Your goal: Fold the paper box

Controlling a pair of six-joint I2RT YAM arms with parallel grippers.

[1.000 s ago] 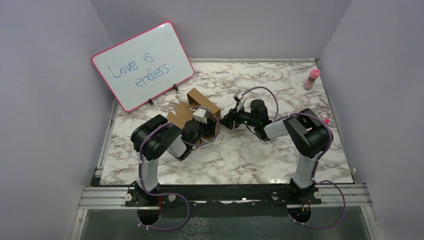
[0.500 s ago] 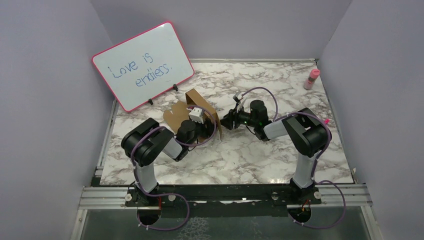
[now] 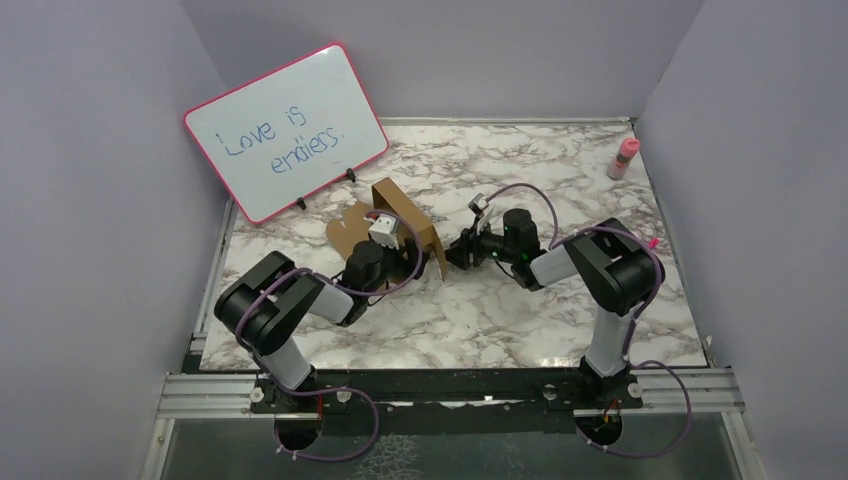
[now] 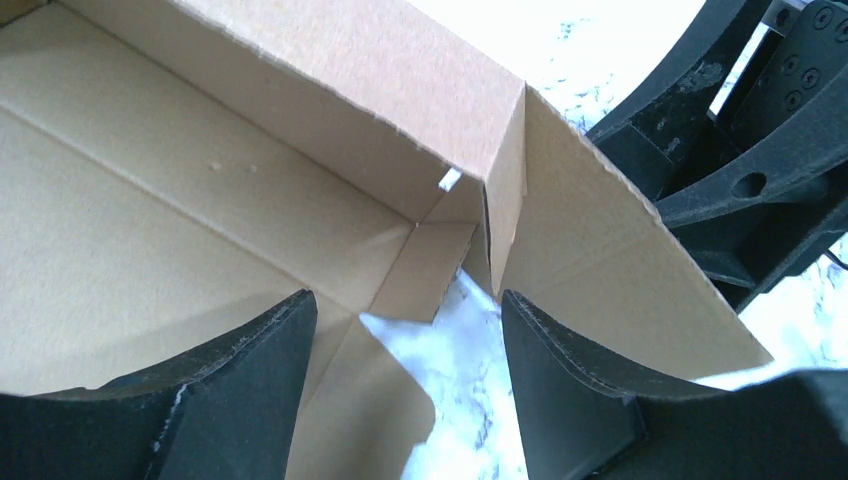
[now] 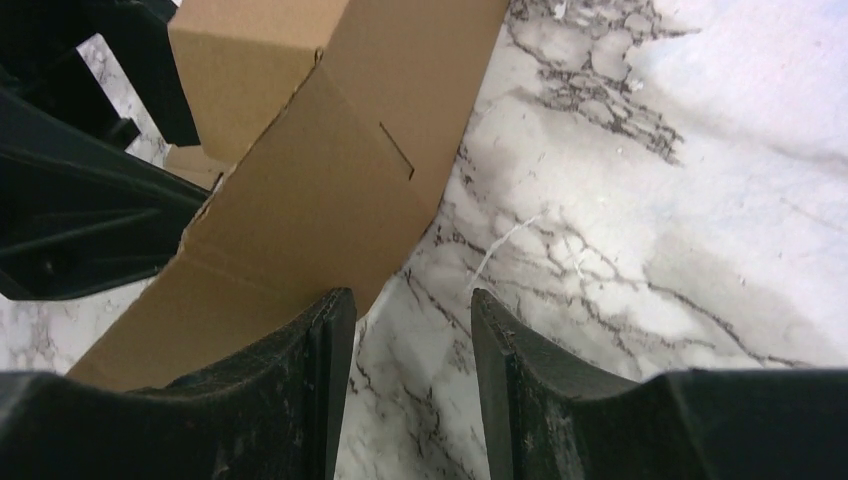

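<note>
Pale lilac walls point(image 3: 100, 260) enclose the grey-veined marble surface point(image 3: 560, 300). A pink-framed whiteboard point(image 3: 285, 130) leans at ten o'clock. The brown cardboard paper box point(image 3: 398, 203) (flaps half raised) sits near centre, between left pincer point(image 4: 405, 310) and right pincer point(image 5: 412, 295), both spread. Small pink bottle point(image 3: 625, 157), two o'clock.

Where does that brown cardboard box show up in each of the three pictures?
Top view: the brown cardboard box stands just left of centre.
Left wrist view: it fills the upper left, with its inside showing.
Right wrist view: it takes up the upper left and centre.
Shared landmark: the white marble tabletop beneath it, seen in all three.
</note>
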